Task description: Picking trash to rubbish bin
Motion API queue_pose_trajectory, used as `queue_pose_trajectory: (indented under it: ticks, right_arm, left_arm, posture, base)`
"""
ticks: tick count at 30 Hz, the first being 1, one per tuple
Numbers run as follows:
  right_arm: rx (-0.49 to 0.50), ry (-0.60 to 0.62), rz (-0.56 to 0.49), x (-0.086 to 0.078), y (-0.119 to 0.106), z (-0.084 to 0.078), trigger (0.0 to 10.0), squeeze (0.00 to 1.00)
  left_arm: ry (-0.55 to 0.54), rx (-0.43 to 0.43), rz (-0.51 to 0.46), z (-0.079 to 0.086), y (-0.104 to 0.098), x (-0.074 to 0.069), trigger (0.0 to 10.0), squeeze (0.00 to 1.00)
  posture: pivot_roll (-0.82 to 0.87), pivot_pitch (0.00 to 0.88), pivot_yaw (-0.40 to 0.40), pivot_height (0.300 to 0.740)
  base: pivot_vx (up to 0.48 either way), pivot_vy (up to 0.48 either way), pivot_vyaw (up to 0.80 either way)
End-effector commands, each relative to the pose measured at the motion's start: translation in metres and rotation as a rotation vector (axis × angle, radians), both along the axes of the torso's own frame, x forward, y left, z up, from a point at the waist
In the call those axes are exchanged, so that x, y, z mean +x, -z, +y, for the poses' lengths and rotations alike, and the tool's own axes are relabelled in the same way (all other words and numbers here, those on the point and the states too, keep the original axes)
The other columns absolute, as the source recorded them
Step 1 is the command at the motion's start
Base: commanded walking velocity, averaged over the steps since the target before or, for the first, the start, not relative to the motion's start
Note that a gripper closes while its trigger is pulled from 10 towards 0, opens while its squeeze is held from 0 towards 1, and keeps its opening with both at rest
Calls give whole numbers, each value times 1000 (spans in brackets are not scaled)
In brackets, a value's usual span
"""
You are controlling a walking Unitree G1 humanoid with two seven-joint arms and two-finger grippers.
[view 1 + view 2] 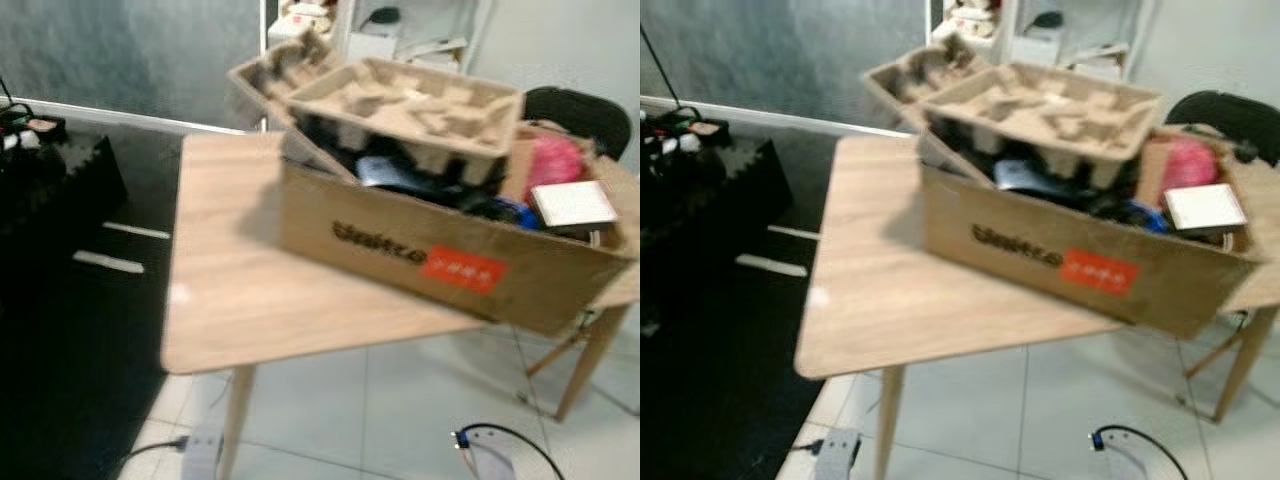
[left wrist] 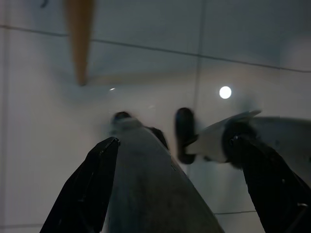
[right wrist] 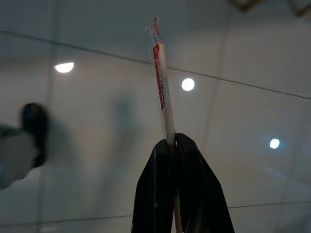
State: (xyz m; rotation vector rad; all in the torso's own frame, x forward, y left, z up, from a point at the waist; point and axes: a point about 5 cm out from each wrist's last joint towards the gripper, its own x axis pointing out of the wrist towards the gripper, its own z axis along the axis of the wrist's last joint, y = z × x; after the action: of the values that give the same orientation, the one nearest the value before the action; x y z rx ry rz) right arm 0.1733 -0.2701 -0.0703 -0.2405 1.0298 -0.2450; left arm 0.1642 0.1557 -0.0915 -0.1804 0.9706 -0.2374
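Right gripper [image 3: 176,141]: my two black fingers are pressed together on a thin white wrapper [image 3: 163,92] with red print, which sticks out past the tips above pale floor tiles [image 3: 97,121].
Left gripper [image 2: 175,165]: my fingers are spread wide, nothing between them, pointing down at the tiles beside a wooden table leg [image 2: 80,39].
Ahead: a wooden table [image 1: 240,290] carries a cardboard box [image 1: 440,255] with an orange label, filled with moulded pulp trays [image 1: 405,105].
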Motion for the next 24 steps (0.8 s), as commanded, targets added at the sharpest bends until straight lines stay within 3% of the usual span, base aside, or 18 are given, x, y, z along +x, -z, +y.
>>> queue_pose_trajectory:
  ticks: [1, 5, 8, 12, 15, 17, 20, 23, 24]
  right_arm:
    - [-2, 30, -50, 9, -5, 0, 10000, 0]
    - [-37, 66, -104, 19, -13, -8, 10000, 0]
    - [-177, 182, -194, 35, -38, -41, 10000, 0]
    - [-231, 260, -228, 37, -50, -58, 10000, 0]
    - [-334, 380, -297, 40, -75, -90, 10000, 0]
    - [-358, 400, -316, 42, -81, -96, 10000, 0]
    - [-460, 466, -415, 52, -112, -118, 10000, 0]
    - [-489, 488, -454, 57, -124, -125, 10000, 0]
    - [-520, 515, -494, 61, -137, -132, 10000, 0]
  left_arm:
    - [-3, 3, 26, 1, 3, -6, 10000, 0]
    - [-12, 1, 24, 1, 2, -5, 10000, 0]
    - [-9, 1, 21, 1, 2, -4, 10000, 0]
    - [-6, 1, 20, 2, 2, -4, 10000, 0]
    - [-3, 0, 18, 1, 1, -3, 10000, 0]
    - [-2, 0, 17, 1, 1, -3, 10000, 0]
    - [0, -3, 17, 0, 1, -3, 10000, 0]
    - [2, -4, 17, 0, 1, -3, 10000, 0]
    - [3, -6, 18, 0, 1, -3, 10000, 0]
  posture:
    - [59, 61, -71, 740]
    - [59, 59, -71, 740]
    - [52, 53, -69, 740]
    - [51, 51, -69, 740]
    - [51, 49, -70, 740]
    - [51, 49, -70, 740]
    - [47, 47, -71, 740]
    - [43, 49, -70, 740]
    - [41, 51, -69, 740]
  base:
    - [0, 0, 0]
    - [0, 0, 0]
    - [0, 0, 0]
    - [0, 0, 0]
    - [0, 0, 0]
    - [0, 0, 0]
    - [0, 0, 0]
    - [0, 0, 0]
    - [0, 0, 0]
